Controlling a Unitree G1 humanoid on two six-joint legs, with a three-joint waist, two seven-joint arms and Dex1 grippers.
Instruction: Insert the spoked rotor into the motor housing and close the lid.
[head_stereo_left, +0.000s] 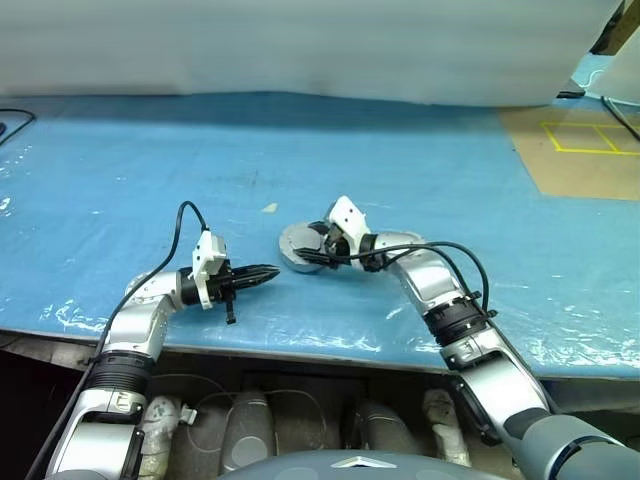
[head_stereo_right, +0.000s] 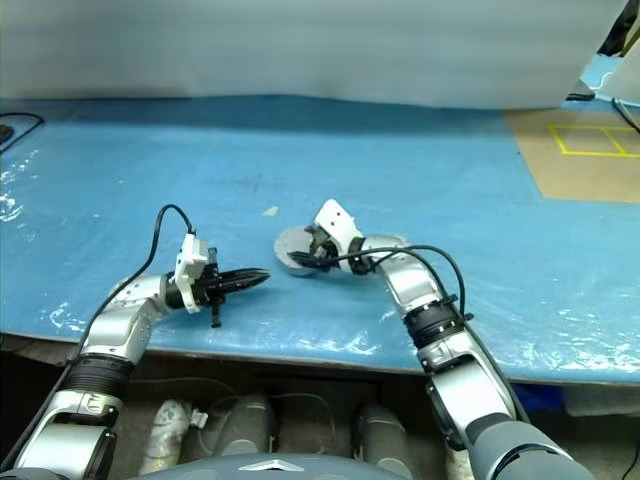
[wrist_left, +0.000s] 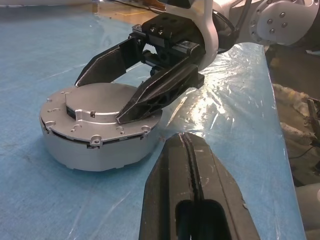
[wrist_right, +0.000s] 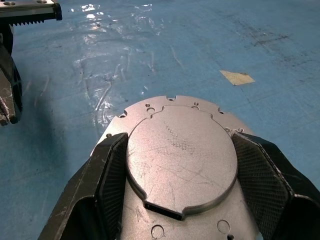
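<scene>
**Right gripper straddling the lid**

Right gripper (wrist_right: 180, 185) is spread wide, its black fingers (wrist_left: 150, 95) either side of the raised round plate on the short silver metal motor housing (wrist_left: 97, 125), on the blue table cover (head_stereo_left: 400, 150). Left gripper (head_stereo_left: 268, 273) is fully closed, empty, just beside.

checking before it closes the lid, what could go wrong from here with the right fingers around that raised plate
1. The right gripper has its fingers spread either side of the raised lid plate on the motor housing; if they press unevenly, the plate could seat tilted.
2. The housing sits loose on the slick blue plastic sheet, so a sideways push may slide it.
3. The shut left gripper is nearby and could be bumped.
</scene>
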